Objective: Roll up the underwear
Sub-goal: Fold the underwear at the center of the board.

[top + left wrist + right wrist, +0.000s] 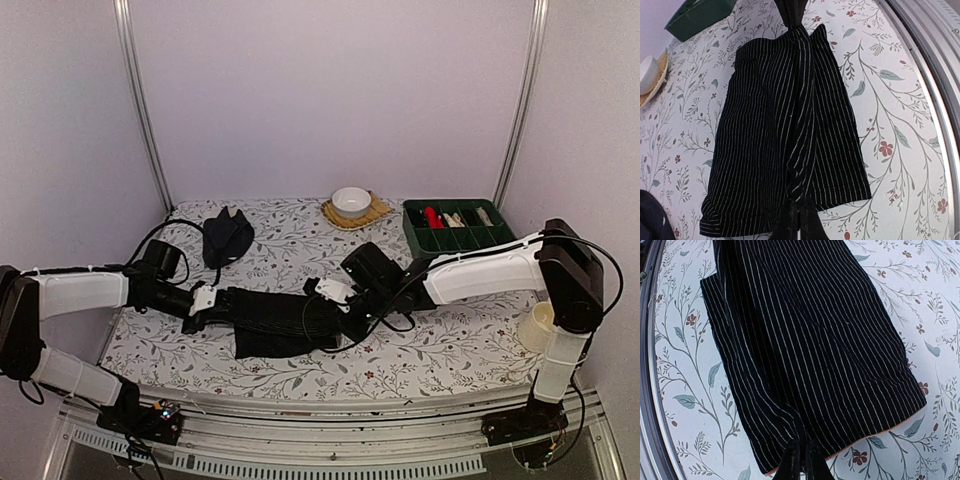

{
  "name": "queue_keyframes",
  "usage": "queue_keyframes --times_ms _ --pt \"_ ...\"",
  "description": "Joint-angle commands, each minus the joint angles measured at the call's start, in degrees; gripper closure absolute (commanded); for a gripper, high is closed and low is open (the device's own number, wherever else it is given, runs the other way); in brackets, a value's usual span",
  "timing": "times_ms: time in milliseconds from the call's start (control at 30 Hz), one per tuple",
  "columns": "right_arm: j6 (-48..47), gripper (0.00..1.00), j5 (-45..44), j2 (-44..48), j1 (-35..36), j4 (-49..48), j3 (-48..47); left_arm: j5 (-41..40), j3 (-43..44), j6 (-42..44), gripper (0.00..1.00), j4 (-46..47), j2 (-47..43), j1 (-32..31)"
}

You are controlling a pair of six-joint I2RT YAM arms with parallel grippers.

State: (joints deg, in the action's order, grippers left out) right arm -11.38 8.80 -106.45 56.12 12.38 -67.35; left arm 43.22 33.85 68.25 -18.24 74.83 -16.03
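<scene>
1. The pinstriped underwear (285, 322) lies spread flat on the floral surface (450, 345), at the front middle, between the two arms.
2. The left end effector (799, 215) is clenched on one end of the pinstriped underwear, the cloth gathering into a ridge at its fingertips.
3. The right end effector (801, 450) is clenched on the opposite end (a thin orange edging (880, 432) runs along the hem beside it).
4. A dark cap sits at the back left of the surface, well apart from both end effectors.
5. A white bowl (351, 201) stands at the back centre on a yellow woven mat (378, 211); its inside shows only white.
6. A green divided tray (458, 240) stands at the back right, just beside the mat. A red object (432, 216) lies in one of its rear compartments, and pale small items (458, 218) lie in the rear compartments to the right of it; what they are is too small to tell.
7. A cream cup (537, 327) stands at the right edge of the surface, partly hidden behind the right arm; its contents cannot be seen.
</scene>
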Motion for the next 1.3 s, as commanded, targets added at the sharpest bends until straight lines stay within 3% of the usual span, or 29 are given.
queue_keyframes --times_ms 0,600,767,900,1033,1200,1267 --pt "1.2 0.98 -0.3 2.2 1.3 0.6 1.7 2.1 -0.7 3.0 1.0 -4.0 -1.2 -1.0" --pt "0.3 0.94 -1.0 1.6 4.8 0.2 3.4 1.1 -2.0 7.4 0.98 -9.2 -0.7 -2.9" --pt "0.1 0.88 -1.7 1.9 5.0 0.9 3.7 0.8 -1.5 9.5 0.8 -11.5 -0.1 -3.0" --pt "-0.4 0.65 1.4 2.9 5.4 1.1 4.2 0.6 -0.7 11.4 0.62 -13.9 0.5 -3.1" --pt "-1.8 0.58 4.5 3.9 6.5 3.3 3.9 -0.2 0.5 11.9 0.47 -15.1 0.9 -2.6" --pt "-2.5 0.51 6.6 7.2 6.6 3.0 5.0 2.5 4.4 7.2 0.29 -14.6 1.2 -0.1" --pt "-2.5 0.45 6.2 8.7 6.6 1.8 5.5 2.3 5.7 1.6 0.28 -11.4 1.9 0.0"
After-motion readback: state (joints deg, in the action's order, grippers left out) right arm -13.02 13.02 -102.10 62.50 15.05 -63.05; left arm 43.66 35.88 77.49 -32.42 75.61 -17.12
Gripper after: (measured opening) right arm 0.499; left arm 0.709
